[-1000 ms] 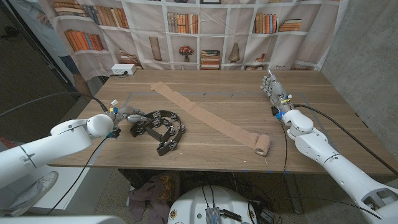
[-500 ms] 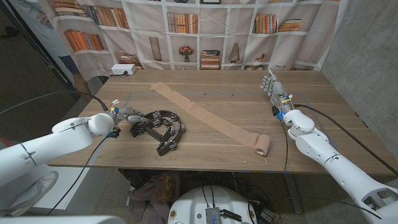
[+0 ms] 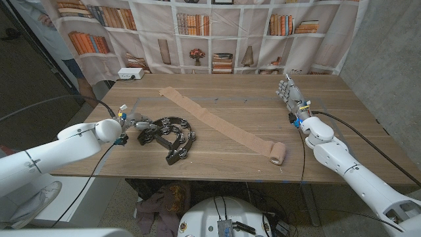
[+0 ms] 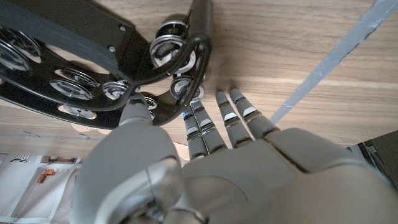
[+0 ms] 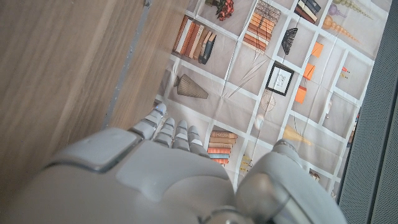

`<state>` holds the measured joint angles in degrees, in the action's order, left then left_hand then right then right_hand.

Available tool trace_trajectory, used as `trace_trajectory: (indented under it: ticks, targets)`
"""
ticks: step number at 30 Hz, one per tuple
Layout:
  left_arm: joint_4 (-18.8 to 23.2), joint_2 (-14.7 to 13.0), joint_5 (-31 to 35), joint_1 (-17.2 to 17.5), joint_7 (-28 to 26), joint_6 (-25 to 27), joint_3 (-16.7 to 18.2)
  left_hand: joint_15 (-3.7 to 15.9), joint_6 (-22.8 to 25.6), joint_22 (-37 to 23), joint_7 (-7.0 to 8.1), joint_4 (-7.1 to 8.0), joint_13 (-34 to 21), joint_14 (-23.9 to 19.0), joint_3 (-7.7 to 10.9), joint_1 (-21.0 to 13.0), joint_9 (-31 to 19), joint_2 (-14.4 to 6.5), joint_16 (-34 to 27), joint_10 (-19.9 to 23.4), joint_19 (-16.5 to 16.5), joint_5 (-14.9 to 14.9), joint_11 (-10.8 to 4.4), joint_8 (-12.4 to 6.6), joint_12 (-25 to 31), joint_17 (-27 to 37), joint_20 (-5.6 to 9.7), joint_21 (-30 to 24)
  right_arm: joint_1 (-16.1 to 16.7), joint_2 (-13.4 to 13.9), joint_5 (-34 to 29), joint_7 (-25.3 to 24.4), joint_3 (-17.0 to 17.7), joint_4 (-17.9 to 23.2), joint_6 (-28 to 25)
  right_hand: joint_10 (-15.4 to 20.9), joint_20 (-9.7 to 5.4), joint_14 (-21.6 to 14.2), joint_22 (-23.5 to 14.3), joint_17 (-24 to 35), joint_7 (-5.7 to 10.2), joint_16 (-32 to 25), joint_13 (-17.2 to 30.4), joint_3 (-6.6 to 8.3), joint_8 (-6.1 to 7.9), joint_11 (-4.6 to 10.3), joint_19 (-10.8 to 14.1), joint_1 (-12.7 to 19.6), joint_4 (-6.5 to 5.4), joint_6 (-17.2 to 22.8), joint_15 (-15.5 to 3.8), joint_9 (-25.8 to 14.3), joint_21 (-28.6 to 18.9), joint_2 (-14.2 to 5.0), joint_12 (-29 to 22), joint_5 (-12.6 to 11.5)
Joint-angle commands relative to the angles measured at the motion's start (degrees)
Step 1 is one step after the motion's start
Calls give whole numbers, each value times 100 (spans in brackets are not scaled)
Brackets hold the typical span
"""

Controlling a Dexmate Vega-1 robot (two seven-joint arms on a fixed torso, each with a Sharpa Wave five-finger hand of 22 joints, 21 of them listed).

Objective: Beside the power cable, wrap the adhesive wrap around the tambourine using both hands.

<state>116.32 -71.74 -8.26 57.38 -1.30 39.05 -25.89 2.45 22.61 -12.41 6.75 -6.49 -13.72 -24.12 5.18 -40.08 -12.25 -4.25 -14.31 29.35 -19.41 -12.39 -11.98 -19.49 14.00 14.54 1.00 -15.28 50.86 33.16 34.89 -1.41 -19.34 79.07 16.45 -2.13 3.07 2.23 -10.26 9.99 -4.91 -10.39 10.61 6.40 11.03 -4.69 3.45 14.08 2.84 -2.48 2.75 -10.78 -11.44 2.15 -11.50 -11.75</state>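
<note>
Where curved, tambourine (image 3: 167, 135) rim toward bookshelf backdrop (image 3: 217, 33)

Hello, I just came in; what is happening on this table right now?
A two-armed robot is starting to wrap a tambourine. Its left hand reaches the tambourine's rim, thumb touching the frame. The tan wrap lies unrolled across the table, its roll near the front edge. The right hand waits apart, holding nothing.

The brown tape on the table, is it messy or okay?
It looks a bit odd: the tape is rolled out in a long slanting strip across the table, with only a small roll left at its near end. It is not on the tambourine yet, which lies beside it by the left hand.
</note>
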Motion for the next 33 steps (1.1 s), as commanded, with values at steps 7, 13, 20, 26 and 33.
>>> trace_trajectory:
  ticks: [7, 13, 20, 26, 33]
  targets:
    - [111, 44, 79, -191, 130, 359, -255, 863, 77, -12, 19, 16, -20, -2, 3, 25, 2, 1, 2, 7, 18, 6, -2, -4, -17, 9, 1, -28, -10, 26, 57, 153, 28, -54, 106, 10, -15, -5, -8, 30, -13, -30, 2, -11, 28, 12, 42, 4, 8, -35, -35, -28, 4, -39, -39, 5]
    - [155, 97, 63, -156, 15, 417, -237, 974, 400, -25, 61, -119, -34, -295, 222, -310, 12, -203, -86, 331, -56, -11, -24, -123, 53, 12, 54, -91, -54, 23, 46, 250, 20, -124, 196, 13, -14, -8, -8, 30, -8, -30, 2, -15, 26, 13, 45, 3, 10, -42, -37, -28, 4, -41, -40, 5]
    - [218, 252, 336, -286, -77, 646, -460, 1061, 1378, -190, 218, -332, -239, -1638, 1011, -1503, -86, -421, -327, 1381, -530, 122, -29, -684, 476, 152, 229, -543, -76, 45, 41, 317, 26, -147, 248, 10, -15, -8, -8, 29, -5, -28, 2, -15, 23, 15, 50, 9, 14, -50, -36, -28, 4, -49, -39, 4]
    - [218, 373, 486, -354, -136, 806, -600, 1103, 1541, -289, 286, -345, -354, -2054, 1347, -1985, -160, -480, -387, 1674, -622, 157, -21, -893, 626, 286, 225, -736, -40, 85, 50, 309, 60, -83, 260, 11, -18, -9, -8, 28, -4, -27, 2, -17, 24, 16, 51, 11, 16, -52, -37, -28, 5, -51, -39, 4]
    - [194, 598, 562, -200, -620, 740, -524, 1144, 1941, -681, 270, -316, -603, -2838, 1629, -2738, -206, -486, -681, 2045, -1328, 107, 32, -1247, 846, 687, 454, -1531, 21, 153, 71, 283, 115, 12, 242, 10, -18, -15, -8, 28, 0, -28, 2, -20, 25, 19, 63, 13, 20, -51, -38, -28, 2, -54, -39, 4]
